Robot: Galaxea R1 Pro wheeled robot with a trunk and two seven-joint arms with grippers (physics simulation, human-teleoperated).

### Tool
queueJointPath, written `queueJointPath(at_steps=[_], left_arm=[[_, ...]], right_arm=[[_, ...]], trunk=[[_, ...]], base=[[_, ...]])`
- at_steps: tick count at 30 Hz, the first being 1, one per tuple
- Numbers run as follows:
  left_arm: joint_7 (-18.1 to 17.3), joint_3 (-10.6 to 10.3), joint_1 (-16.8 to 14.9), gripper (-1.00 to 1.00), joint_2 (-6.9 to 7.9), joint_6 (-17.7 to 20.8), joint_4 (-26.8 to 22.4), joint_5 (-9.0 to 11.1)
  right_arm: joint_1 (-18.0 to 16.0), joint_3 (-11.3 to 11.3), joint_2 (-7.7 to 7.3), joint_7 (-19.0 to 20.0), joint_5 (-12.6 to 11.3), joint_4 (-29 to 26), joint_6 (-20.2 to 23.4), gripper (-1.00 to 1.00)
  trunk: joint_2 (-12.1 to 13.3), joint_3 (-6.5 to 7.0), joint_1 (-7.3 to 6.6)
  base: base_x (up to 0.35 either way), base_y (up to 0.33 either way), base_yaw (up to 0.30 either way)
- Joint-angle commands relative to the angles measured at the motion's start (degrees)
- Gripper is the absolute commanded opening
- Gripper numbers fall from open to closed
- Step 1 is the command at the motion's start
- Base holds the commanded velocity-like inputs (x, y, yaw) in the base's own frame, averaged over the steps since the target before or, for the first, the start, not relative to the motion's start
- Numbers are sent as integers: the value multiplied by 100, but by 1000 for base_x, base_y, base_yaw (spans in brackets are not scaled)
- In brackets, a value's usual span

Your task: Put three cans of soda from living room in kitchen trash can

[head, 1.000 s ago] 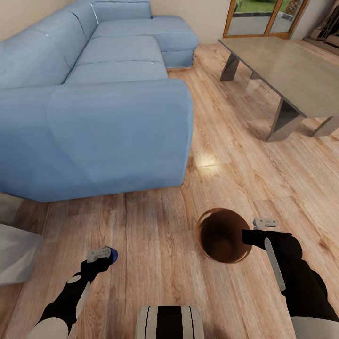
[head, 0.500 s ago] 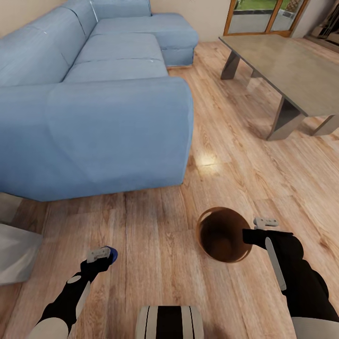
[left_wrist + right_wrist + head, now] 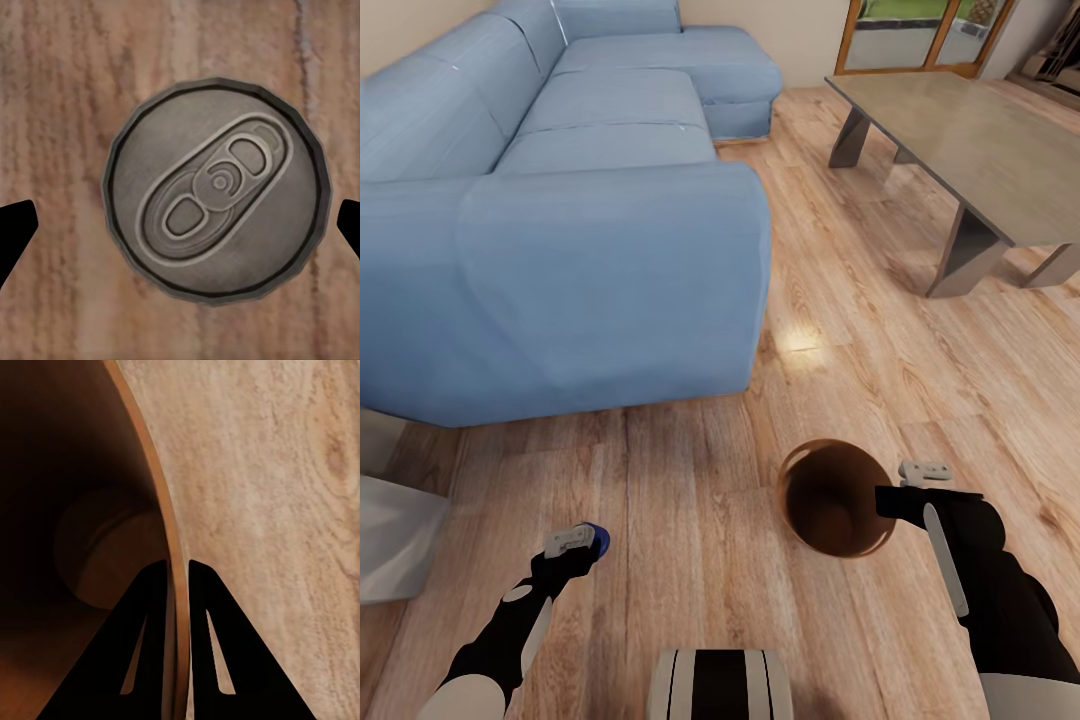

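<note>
One dark-blue soda can (image 3: 598, 540), silvery top, pull-tab

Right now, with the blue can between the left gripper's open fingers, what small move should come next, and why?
Probably close the left gripper around the blue soda can. The right gripper pinches the bin's copper rim, its mouth faces up, and the can stands on bare wood floor, apart from it.

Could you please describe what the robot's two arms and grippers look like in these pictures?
Both arms are glossy black with light grey or white panels and white segments near the shoulders. The left gripper and right gripper carry pale grey blocks at the end. In the right wrist view the fingers are black, tapering wedges with slots.
</note>
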Motion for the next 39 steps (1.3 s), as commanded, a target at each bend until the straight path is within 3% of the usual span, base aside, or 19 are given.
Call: queueJointPath(at_steps=[1, 39], left_arm=[[0, -1, -2, 100, -1, -2, 2, -1], [0, 4, -2, 100, -1, -3, 2, -1]], right_arm=[[1, -4, 2, 22, 5, -4, -196, -100], [4, -4, 2, 28, -3, -208, -196, -100]], trunk=[[0, -1, 32], [0, -1, 32]], base=[[0, 0, 0], [0, 0, 0]])
